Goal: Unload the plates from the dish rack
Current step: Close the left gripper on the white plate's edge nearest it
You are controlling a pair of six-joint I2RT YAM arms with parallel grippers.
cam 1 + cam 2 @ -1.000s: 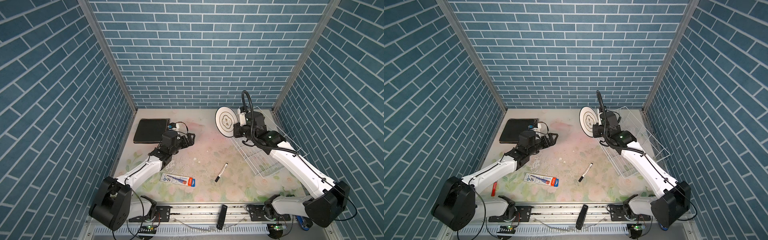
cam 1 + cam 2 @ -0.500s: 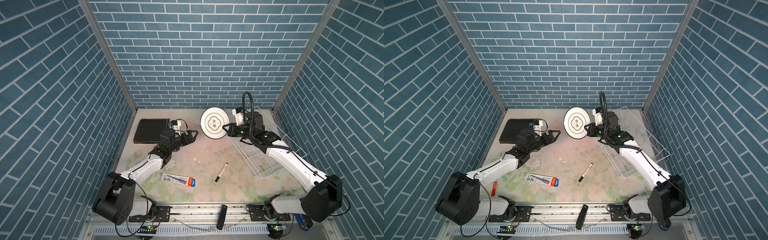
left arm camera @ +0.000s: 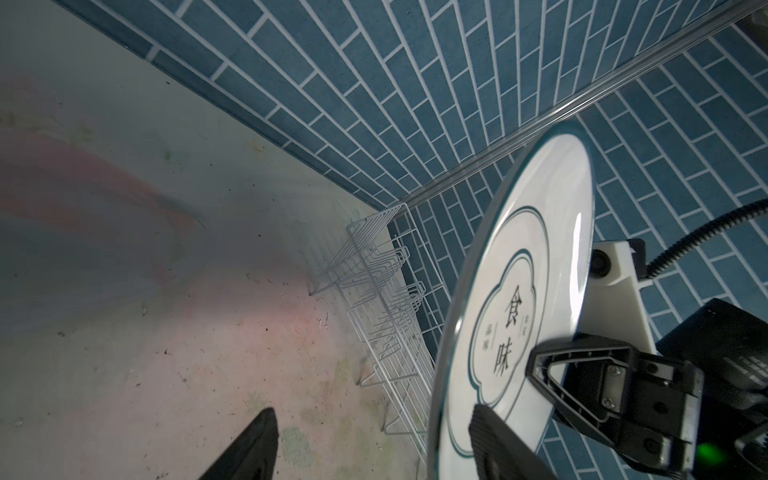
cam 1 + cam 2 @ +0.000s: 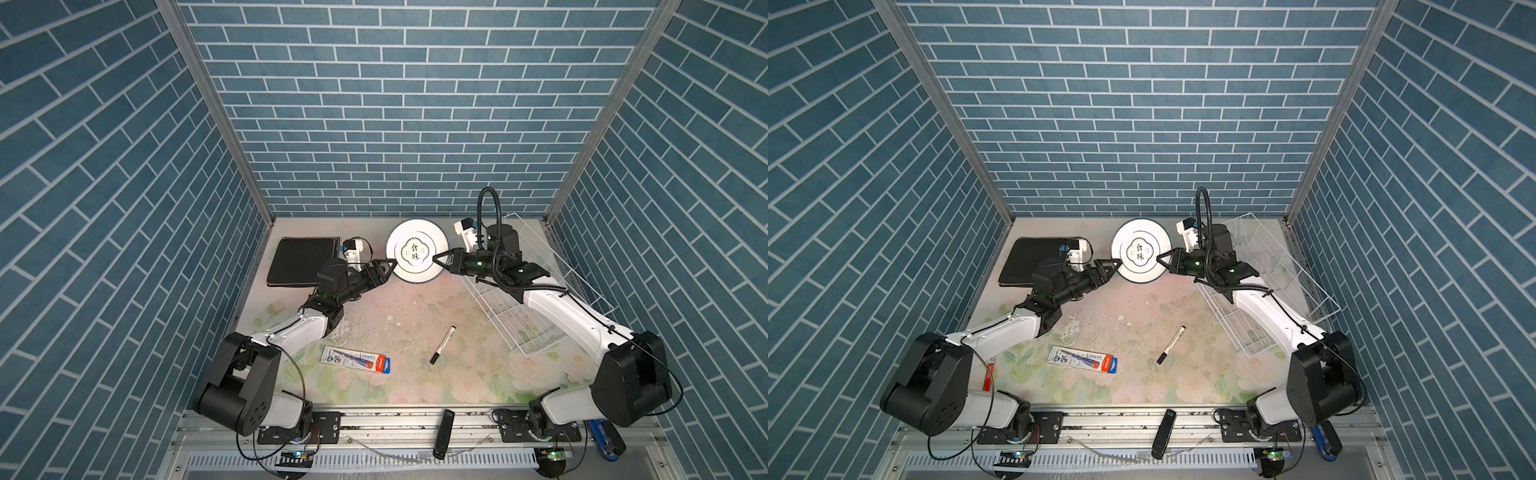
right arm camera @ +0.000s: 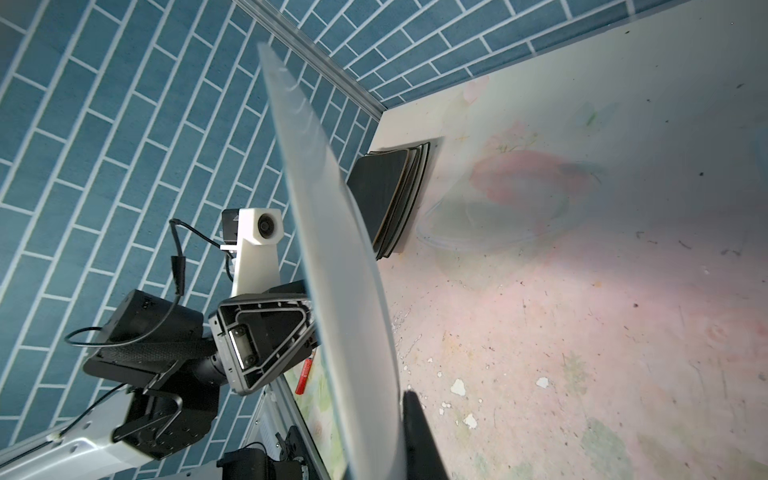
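Note:
The small round white plate (image 4: 415, 257) (image 4: 1140, 251) with a dark rim and a centre emblem hangs upright above the back middle of the table. My right gripper (image 4: 437, 260) (image 4: 1161, 260) is shut on its right edge. In the right wrist view the plate (image 5: 332, 249) shows edge-on with one finger (image 5: 415, 432) pressed against it. My left gripper (image 4: 390, 264) (image 3: 372, 411) stands open, its jaws straddling the left rim of the plate (image 3: 519, 291) with a gap on both sides. The white wire dish rack (image 4: 536, 316) (image 3: 382, 316) holds nothing. Square plates (image 4: 301, 259) (image 5: 390, 195) are stacked at the back left.
A black marker (image 4: 442, 345) and a flat blue-and-red packet (image 4: 355, 359) lie on the floral table in front. A black stick-shaped device (image 4: 442, 428) rests on the front rail. A small red item (image 4: 988, 374) lies beside the left arm's base. Brick walls close three sides.
The right arm has carried the round plate leftward away from the rack and turned its face toward the front. The left gripper has come up to the plate's left rim, its jaws narrowing.

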